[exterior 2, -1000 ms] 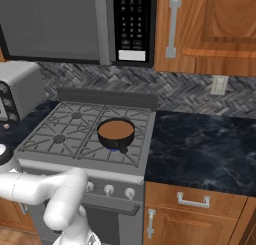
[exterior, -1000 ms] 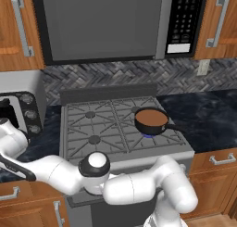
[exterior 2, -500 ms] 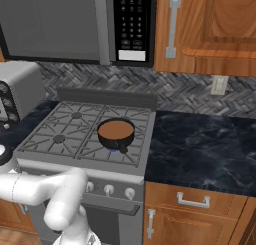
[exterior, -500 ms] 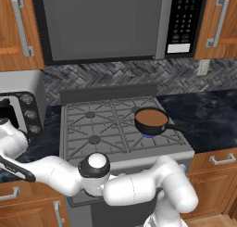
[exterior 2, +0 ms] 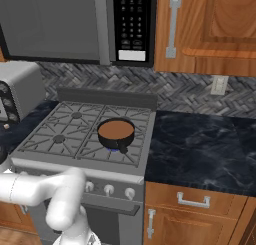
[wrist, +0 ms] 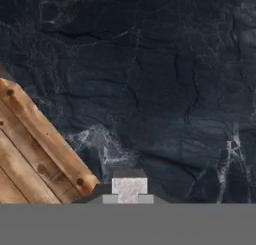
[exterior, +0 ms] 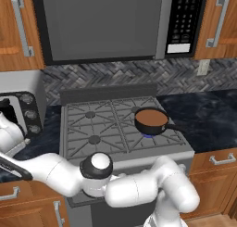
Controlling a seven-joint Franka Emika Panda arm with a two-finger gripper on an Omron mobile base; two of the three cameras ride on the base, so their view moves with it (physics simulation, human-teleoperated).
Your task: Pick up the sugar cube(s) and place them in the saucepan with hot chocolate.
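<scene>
Across the last second the kitchen we see from the base has stayed exactly as it was; the stove (exterior: 122,126), the dark marble counter (wrist: 150,74) and the toaster oven (exterior: 18,112) sit where they did, so the base has not driven, though the arm's big links have shifted a little; what has also changed is at the hand, whose jaws have run in from part-open to fully closed. We judge that this is the grasp being made, and that the carry across to the pan is the step now due.

The saucepan with hot chocolate (exterior: 151,121) stands on the front right burner of the stove, its long black handle (exterior: 178,127) pointing out to the right toward the counter edge, brown liquid filling it; nothing pale floats on that surface that we can make out, so we take it that no cube has gone in yet.

In the hand view the gripper (wrist: 129,196) hangs low over the dark counter, just beside the corner of a wooden board (wrist: 35,149); its tips are drawn right together, and pinched between them sits a small off-white sugar cube (wrist: 129,188); whether it is clear of the counter we cannot tell; the second cube we cannot find.
</scene>
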